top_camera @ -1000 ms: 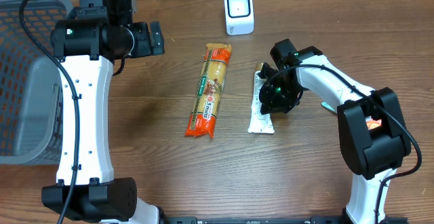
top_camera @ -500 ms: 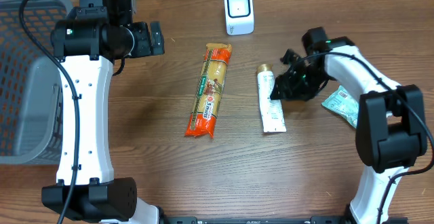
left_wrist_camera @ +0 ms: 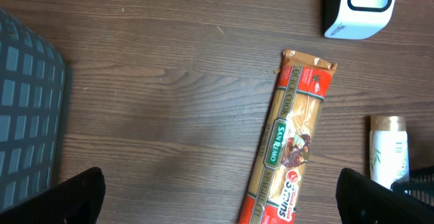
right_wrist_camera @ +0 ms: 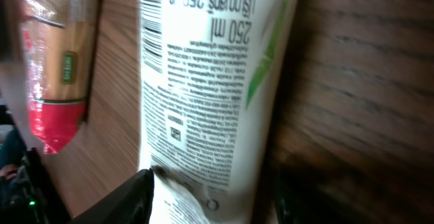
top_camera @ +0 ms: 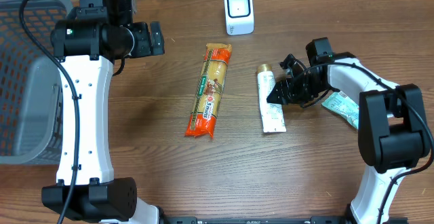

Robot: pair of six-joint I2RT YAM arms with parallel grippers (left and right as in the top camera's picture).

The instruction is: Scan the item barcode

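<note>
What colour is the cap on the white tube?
The cap is gold; the left wrist view shows it best.

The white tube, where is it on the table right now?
In the overhead view, the white tube lies flat right of centre, between the pasta packet and the right gripper, below the white scanner.

White tube [top_camera: 270, 105] lies flat, gold cap toward the white scanner [top_camera: 239, 11].
</note>
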